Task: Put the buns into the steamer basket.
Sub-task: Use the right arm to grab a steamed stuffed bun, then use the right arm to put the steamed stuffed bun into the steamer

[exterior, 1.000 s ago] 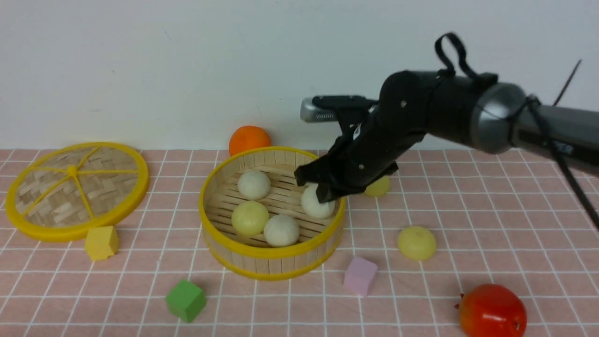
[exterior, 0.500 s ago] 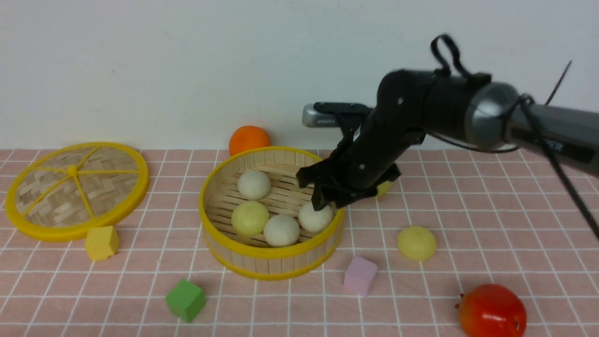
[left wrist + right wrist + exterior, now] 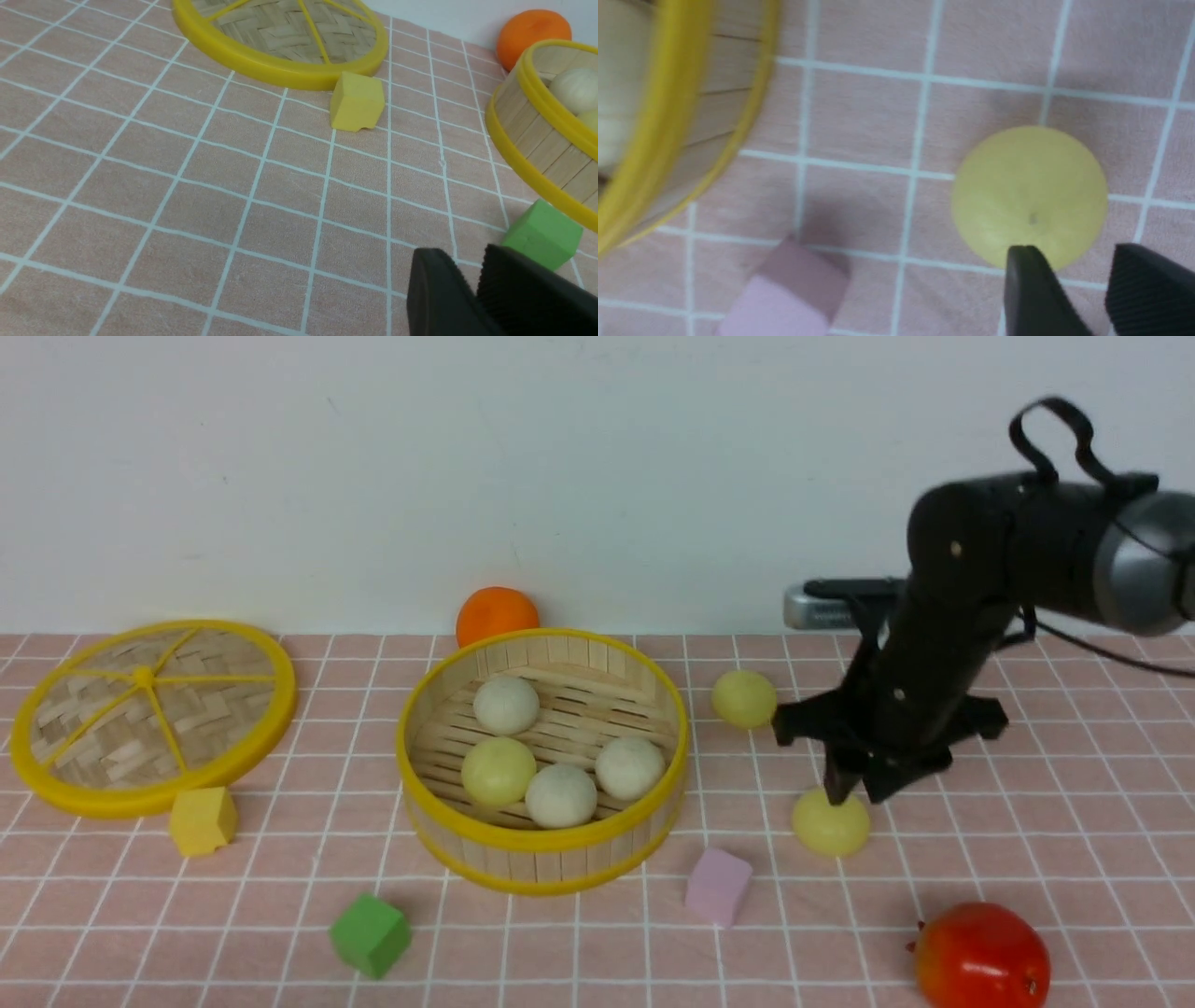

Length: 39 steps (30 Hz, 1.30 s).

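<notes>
The steamer basket [image 3: 541, 847] stands mid-table and holds several buns: three off-white ones [image 3: 506, 704] [image 3: 560, 795] [image 3: 629, 767] and a pale yellow one [image 3: 499, 771]. Two pale yellow buns lie outside on the cloth, one just right of the basket [image 3: 744, 698] and one further forward [image 3: 830, 821]. My right gripper [image 3: 854, 789] hangs open just above that forward bun [image 3: 1029, 196], holding nothing. My left gripper [image 3: 467, 266] is part open and empty, low over the cloth near the green cube [image 3: 542, 238]; it does not show in the front view.
A flat woven lid [image 3: 149, 714] lies at the far left with a yellow cube [image 3: 203, 819] in front of it. A green cube [image 3: 371, 933] and a pink cube [image 3: 718, 886] sit in front of the basket. An orange ball [image 3: 497, 614] is behind it, a red fruit [image 3: 982, 957] front right.
My right gripper let go of an off-white bun inside the basket, opened, and swung right and down to the forward pale yellow bun. The far yellow bun is uncovered now.
</notes>
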Each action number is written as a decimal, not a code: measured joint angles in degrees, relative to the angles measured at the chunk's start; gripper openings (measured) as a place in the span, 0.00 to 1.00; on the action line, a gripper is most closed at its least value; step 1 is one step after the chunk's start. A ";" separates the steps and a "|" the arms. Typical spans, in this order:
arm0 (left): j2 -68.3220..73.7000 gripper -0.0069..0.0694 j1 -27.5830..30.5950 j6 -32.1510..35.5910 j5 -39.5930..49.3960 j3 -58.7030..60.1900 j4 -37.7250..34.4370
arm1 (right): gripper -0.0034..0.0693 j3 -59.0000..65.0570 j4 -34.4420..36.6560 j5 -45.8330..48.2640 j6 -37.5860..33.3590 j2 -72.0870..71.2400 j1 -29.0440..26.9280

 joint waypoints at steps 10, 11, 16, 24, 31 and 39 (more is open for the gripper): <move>0.00 0.35 0.00 0.00 0.00 0.00 0.17 | 0.42 0.99 3.10 -5.41 0.00 0.57 -0.85; 0.00 0.35 0.00 0.00 0.00 0.00 0.21 | 0.42 0.99 3.10 -5.53 0.00 0.95 -0.85; 0.00 0.36 0.00 0.00 0.00 0.00 0.21 | 0.42 0.99 3.10 -5.57 0.00 3.89 -0.85; 0.00 0.37 0.00 0.00 0.00 0.00 0.21 | 0.21 0.74 2.52 -5.35 0.00 4.45 -0.85; 0.00 0.37 0.00 0.00 0.00 0.00 0.21 | 0.07 -7.33 0.81 1.08 0.00 2.88 -0.85; 0.00 0.38 0.00 0.00 0.00 0.00 0.21 | 0.07 -24.64 11.39 -1.18 -8.60 3.95 4.35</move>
